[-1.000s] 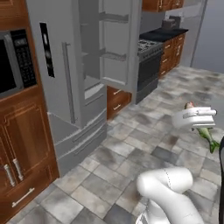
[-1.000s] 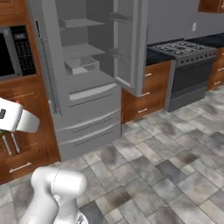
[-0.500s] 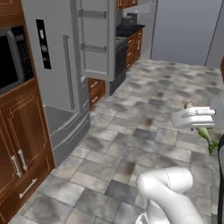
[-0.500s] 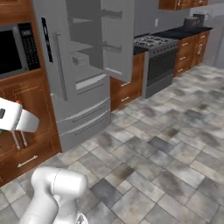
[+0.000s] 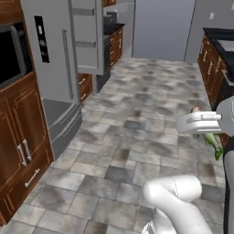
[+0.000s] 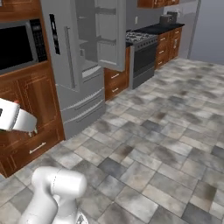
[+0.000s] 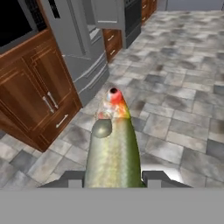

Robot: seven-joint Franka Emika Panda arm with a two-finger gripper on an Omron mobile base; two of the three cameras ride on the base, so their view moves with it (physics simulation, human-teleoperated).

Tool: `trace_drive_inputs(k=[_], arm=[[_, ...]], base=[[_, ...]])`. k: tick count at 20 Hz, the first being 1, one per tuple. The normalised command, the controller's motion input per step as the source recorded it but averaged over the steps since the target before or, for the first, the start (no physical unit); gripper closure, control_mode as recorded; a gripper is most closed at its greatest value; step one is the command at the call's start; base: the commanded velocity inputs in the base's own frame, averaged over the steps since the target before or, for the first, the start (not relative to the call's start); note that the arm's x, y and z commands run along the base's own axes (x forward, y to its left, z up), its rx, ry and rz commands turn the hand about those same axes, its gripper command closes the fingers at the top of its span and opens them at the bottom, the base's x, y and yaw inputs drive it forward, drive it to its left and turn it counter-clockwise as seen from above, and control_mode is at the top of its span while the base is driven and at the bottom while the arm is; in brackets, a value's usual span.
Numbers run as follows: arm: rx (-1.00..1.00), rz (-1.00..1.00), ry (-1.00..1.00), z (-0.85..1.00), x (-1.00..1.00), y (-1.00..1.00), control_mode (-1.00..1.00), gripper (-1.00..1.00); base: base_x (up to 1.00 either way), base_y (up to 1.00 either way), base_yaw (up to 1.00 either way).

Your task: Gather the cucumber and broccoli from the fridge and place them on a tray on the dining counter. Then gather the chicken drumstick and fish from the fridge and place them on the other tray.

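While the fridge (image 5: 50,68) stands at the left of the left base view with 1 door swung wide, the tool (image 7: 114,178) carries the fish (image 7: 113,153) high above the grey stone-tiled floor (image 5: 137,119). Seen from the hand view, the 2 finger tips press against either flank of the fish, whose yellowish-olive body runs up the middle of the picture to a reddish head with a dark eye. From the left base view the fish (image 5: 209,139) shows as a green-yellow sliver hanging just below the white hand at the right edge, its reddish end peeking above the hand.

Brown wooden cabinets (image 5: 20,151) with bar handles sit beside the fridge, under a built-in microwave (image 6: 19,46). From the right base view the fridge (image 6: 74,61) shows bare door shelves, and a stove (image 6: 142,54) with a dark oven front stands farther along the wall, near more wooden drawers.
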Motion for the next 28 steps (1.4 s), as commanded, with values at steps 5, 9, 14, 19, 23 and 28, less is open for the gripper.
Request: trace_drive_inputs(k=[5, 9, 14, 19, 23, 28], arm=[[0.0, 0.0, 0.0, 0.0, 0.0, 0.0, 1.0, 1.0], [0.0, 0.0, 0.0, 0.0, 0.0, 0.0, 1.0, 1.0], [0.0, 0.0, 0.0, 0.0, 0.0, 0.0, 1.0, 1.0], [0.0, 0.0, 0.0, 0.0, 0.0, 0.0, 1.0, 1.0], [0.0, 0.0, 0.0, 0.0, 0.0, 0.0, 1.0, 1.0], [0.0, 0.0, 0.0, 0.0, 0.0, 0.0, 1.0, 1.0]], base=[[-1.0, -0.22, -0.22], [-0.99, -0.63, -0.18], [-0.57, -0.99, -0.12], [-0.46, -1.0, -0.13], [-0.51, -1.0, -0.11], [-0.42, -1.0, -0.1]])
